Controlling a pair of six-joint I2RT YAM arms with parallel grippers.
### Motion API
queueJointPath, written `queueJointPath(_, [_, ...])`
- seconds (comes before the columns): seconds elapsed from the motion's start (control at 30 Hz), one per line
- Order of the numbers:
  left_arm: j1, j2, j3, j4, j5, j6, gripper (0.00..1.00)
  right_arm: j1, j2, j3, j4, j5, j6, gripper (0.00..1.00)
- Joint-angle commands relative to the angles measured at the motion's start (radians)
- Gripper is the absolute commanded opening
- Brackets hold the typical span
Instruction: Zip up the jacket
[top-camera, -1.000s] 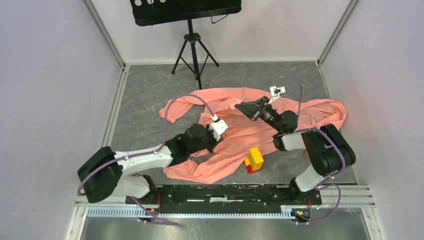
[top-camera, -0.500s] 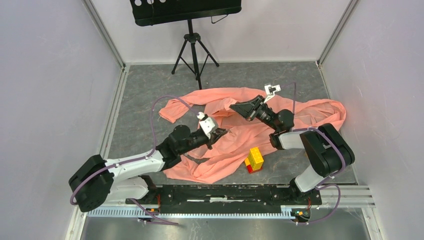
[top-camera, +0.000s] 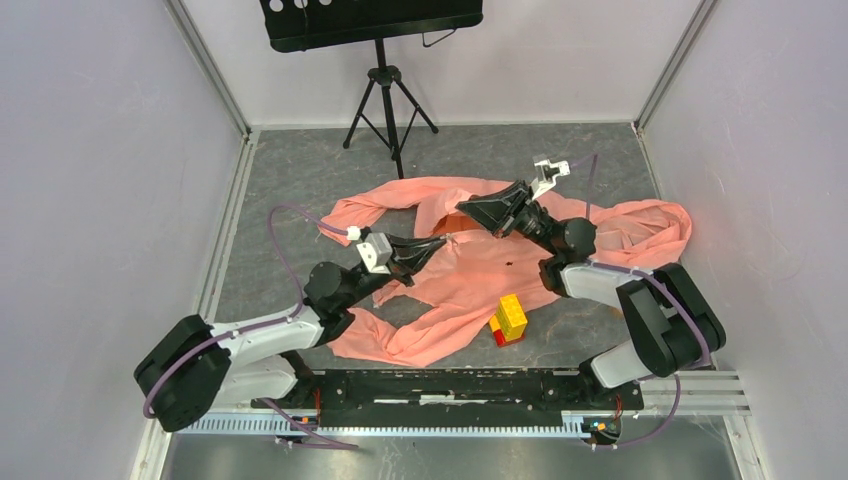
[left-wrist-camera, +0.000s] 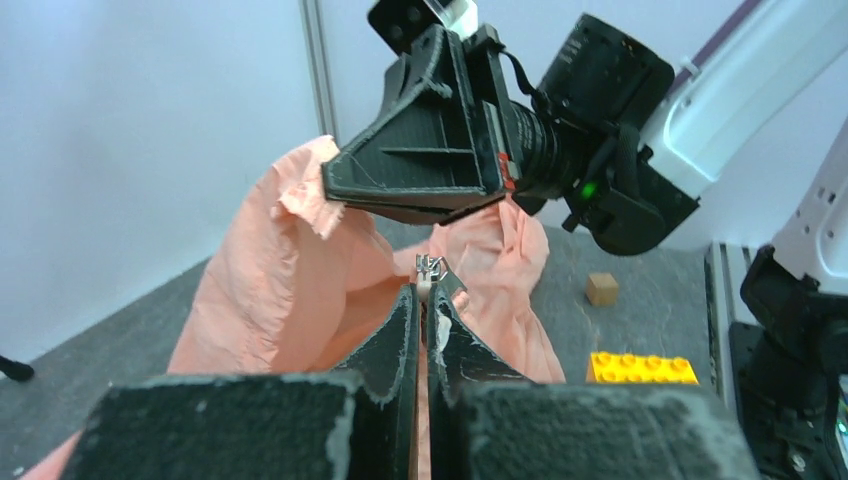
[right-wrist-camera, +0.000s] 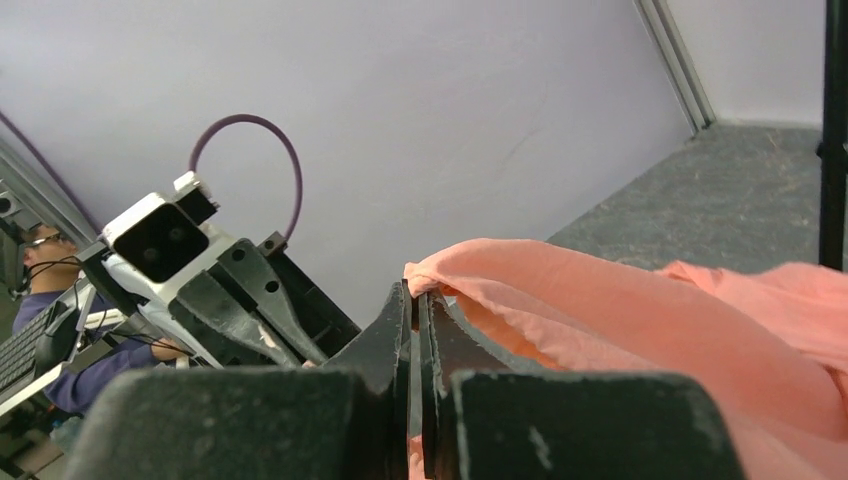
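1. We see the salmon-pink thin-fabric jacket (top-camera: 480, 280) lying rumpled mid-way across the grey bench (top-camera: 300, 190), with part of it raised between both arms.
2. Our left fingers (left-wrist-camera: 397, 335) are pressed together on the small metal zipper pull (left-wrist-camera: 430, 268).
3. Our right fingers (right-wrist-camera: 395, 335) pinch the fabric edge just beyond.
4. We cannot trace how much of the zip is joined. We judge most of the run is done.
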Motion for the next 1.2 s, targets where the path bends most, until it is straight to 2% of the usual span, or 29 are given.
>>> queueJointPath(0.0, [0.027,0.018,0.011,0.209,-0.030,-0.066,0.02,0.024,-0.036,0.065,0.479,-0.025,-0.046,0.00])
queueJointPath(0.17, [0.038,0.091,0.012,0.302,-0.057,-0.100,0.02,0.040,-0.020,0.095,0.479,-0.017,-0.063,0.00])
queueJointPath(0.47, [0.072,0.162,0.006,0.401,-0.078,-0.159,0.02,0.049,-0.034,0.052,0.479,-0.030,-0.100,0.00])
queueJointPath(0.97, [0.087,0.188,0.011,0.418,-0.049,-0.194,0.02,0.051,-0.028,0.060,0.479,-0.046,-0.094,0.00])
queueJointPath(1.17, [0.091,0.202,0.002,0.418,-0.043,-0.189,0.02,0.031,-0.011,0.088,0.479,-0.033,-0.040,0.00])
